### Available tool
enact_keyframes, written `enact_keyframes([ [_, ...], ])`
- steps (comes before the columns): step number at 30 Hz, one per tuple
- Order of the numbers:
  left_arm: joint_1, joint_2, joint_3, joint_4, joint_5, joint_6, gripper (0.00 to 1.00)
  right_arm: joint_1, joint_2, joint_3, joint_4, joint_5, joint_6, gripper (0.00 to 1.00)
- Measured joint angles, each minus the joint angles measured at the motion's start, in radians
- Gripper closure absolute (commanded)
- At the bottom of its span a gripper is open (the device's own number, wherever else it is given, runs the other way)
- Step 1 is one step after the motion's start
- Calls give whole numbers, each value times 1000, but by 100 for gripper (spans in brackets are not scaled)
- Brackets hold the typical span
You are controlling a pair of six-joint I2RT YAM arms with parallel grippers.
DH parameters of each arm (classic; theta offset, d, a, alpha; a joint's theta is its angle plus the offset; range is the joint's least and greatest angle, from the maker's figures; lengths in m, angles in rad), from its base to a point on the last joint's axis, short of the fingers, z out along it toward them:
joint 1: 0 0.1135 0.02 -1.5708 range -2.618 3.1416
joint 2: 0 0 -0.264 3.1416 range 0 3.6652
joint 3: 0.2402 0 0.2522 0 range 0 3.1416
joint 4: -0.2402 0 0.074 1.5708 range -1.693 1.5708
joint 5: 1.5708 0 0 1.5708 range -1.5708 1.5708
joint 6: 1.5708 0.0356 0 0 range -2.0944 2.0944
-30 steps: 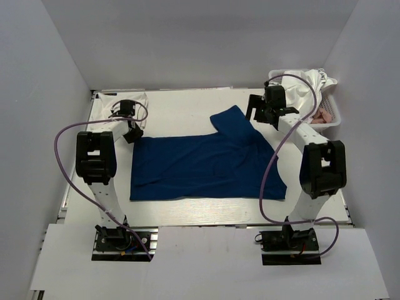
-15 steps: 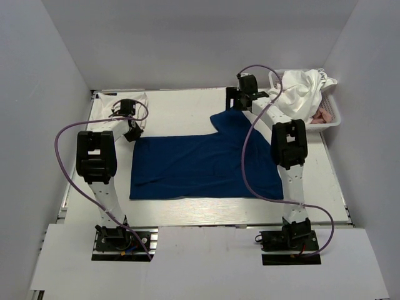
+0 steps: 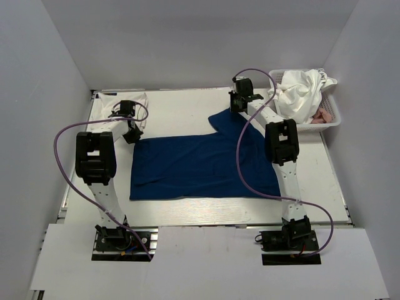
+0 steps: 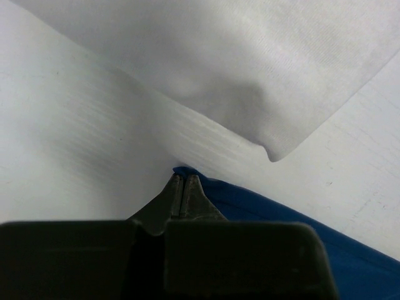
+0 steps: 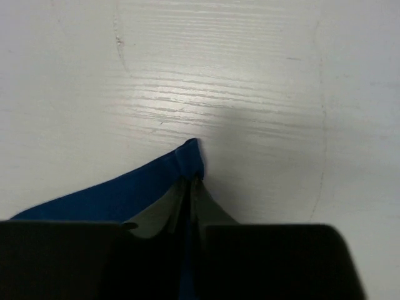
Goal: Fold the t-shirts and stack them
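Observation:
A navy blue t-shirt (image 3: pixel 206 165) lies spread flat across the middle of the table, one sleeve (image 3: pixel 228 120) pointing to the far side. My left gripper (image 3: pixel 132 134) sits at the shirt's far left corner. In the left wrist view it (image 4: pixel 182 181) is shut, with the blue corner (image 4: pixel 185 169) pinched at its tips. My right gripper (image 3: pixel 235 107) is at the sleeve's tip. The right wrist view shows it (image 5: pixel 189 182) shut on the blue cloth (image 5: pixel 187 156), which runs down between the fingers. A folded white t-shirt (image 3: pixel 128 100) lies at the far left, just beyond the left gripper (image 4: pixel 250 69).
A white mesh basket (image 3: pixel 332 120) stands at the far right with a crumpled white t-shirt (image 3: pixel 303 90) heaped in it and a bit of pink cloth (image 3: pixel 324 115) beside that. Grey walls close in the table on three sides.
My right arm swung left from beside the basket to the sleeve tip and its jaws closed on it. My left gripper closed on the shirt's corner without moving away.

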Motion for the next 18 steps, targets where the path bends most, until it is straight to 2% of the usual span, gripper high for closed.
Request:
enact_keyframes([
  [4, -6, -7, -1, -24, 1, 3, 100, 0, -5, -23, 21, -9, -4, 100],
  [7, -10, -21, -4, -42, 6, 3, 100, 0, -65, -124, 62, -14, -26, 100],
  [12, -11, -100, -61, -53, 11, 3, 100, 2, -264, -396, 108, -31, -68, 100],
  [18, -16, -220, -97, -49, 16, 6, 100, 10, -541, -616, 161, -69, -109, 100],
])
